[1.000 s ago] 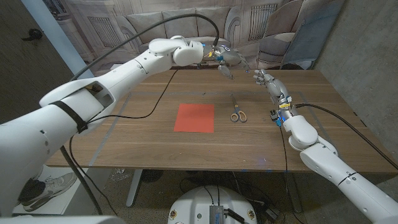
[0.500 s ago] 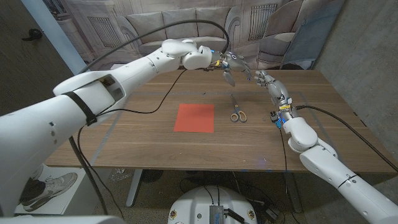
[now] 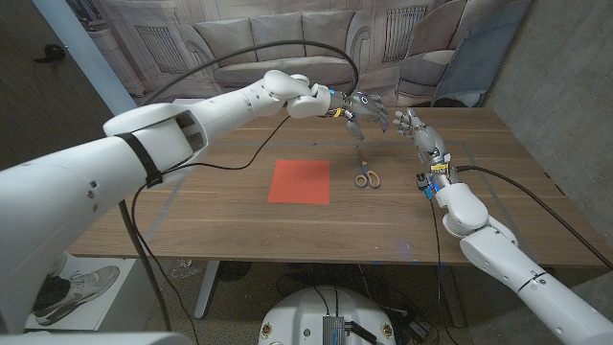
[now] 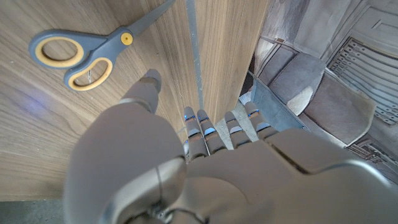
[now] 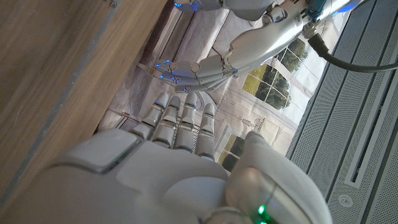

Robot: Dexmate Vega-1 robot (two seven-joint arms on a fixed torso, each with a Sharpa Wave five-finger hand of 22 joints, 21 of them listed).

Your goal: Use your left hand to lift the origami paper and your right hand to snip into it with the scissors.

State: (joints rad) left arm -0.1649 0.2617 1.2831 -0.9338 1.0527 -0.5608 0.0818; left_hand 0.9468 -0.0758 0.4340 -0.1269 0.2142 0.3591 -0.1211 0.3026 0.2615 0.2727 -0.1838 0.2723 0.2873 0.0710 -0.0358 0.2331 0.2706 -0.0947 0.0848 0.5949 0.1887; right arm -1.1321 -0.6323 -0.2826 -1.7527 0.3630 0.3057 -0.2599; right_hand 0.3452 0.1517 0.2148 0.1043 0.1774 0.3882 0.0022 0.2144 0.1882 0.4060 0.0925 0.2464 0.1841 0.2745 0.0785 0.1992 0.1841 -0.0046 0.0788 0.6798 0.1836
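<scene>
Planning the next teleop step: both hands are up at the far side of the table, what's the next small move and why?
Probably bring the left hand down toward the scissors. It hangs empty above the far table, beyond the scissors, while the paper lies flat and untouched mid-table. The right hand, also empty, is up beside the left hand and can wait.

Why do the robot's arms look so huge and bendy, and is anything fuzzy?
Head view: the wide lens swells the left arm near the camera; the scissors and red paper look sharp. Left wrist view: the left hand up close is soft and blurry. Right wrist view: the right hand is blurry too.
</scene>
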